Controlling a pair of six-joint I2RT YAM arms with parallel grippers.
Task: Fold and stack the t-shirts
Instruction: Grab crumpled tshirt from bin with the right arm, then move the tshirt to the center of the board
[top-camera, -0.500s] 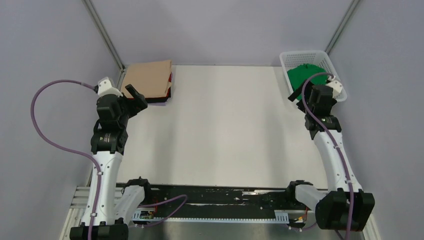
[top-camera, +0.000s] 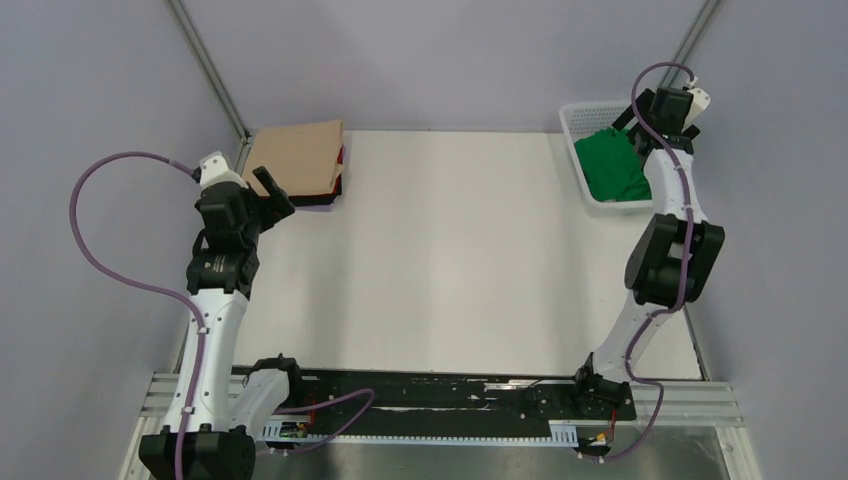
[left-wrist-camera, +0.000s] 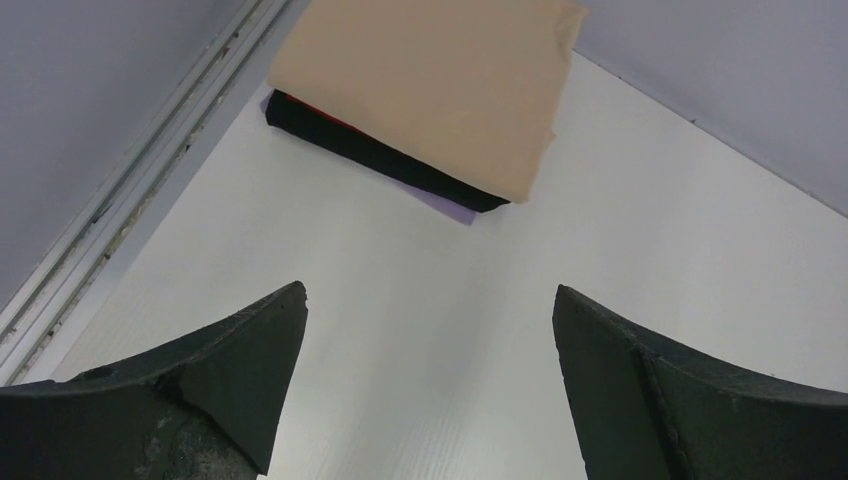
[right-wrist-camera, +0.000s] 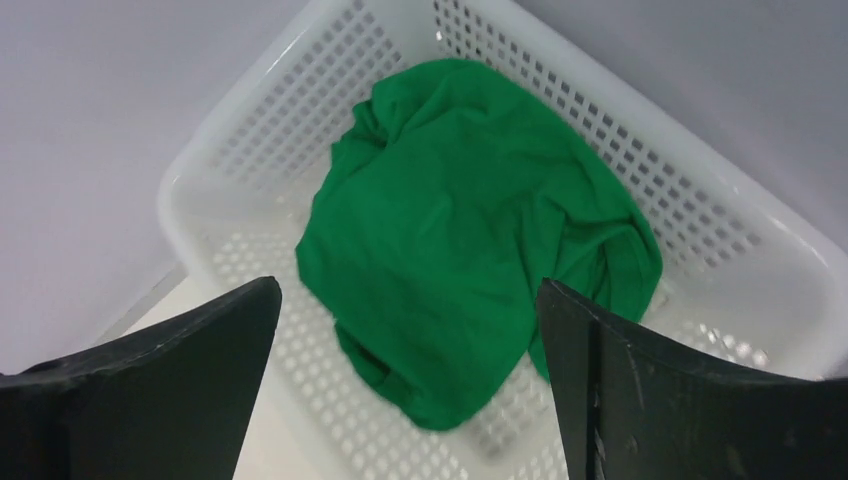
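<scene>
Right gripper (right-wrist-camera: 408, 290): fingers spread wide apart, nothing between them, held above the basket (right-wrist-camera: 290, 110) and looking down into it. The arm reaches up from the basket's near side.

Green shirt (right-wrist-camera: 450, 230): lies inside the basket, unfolded and crumpled into one loose mound. Its long axis runs along the basket's length. In the top view it sits toward the basket's near end, leaving the far end of the mesh floor bare. The cloth is plain bright green, with soft creases across the upper surface and a rolled, bunched edge on the side seen at right in the wrist view. No collar or sleeve can be made out with certainty, so which way the shirt points cannot be told.

Basket: white plastic mesh, rectangular, holding only the green shirt. It stands at a far corner of the table (left-wrist-camera: 600, 250).

Left gripper (left-wrist-camera: 430, 292): fingers likewise spread apart and empty, held over the table, well apart from the basket and aimed at the stack.

Stack: at the far corner opposite the basket, about level with it. The tan shirt (left-wrist-camera: 430, 90) lies on top, folded flat into a smooth rectangle. The black shirt (left-wrist-camera: 380, 150) lies beneath, showing as a dark band along the edge nearer the left gripper. A thin red sliver and a pale lilac corner also show under the tan shirt.
</scene>
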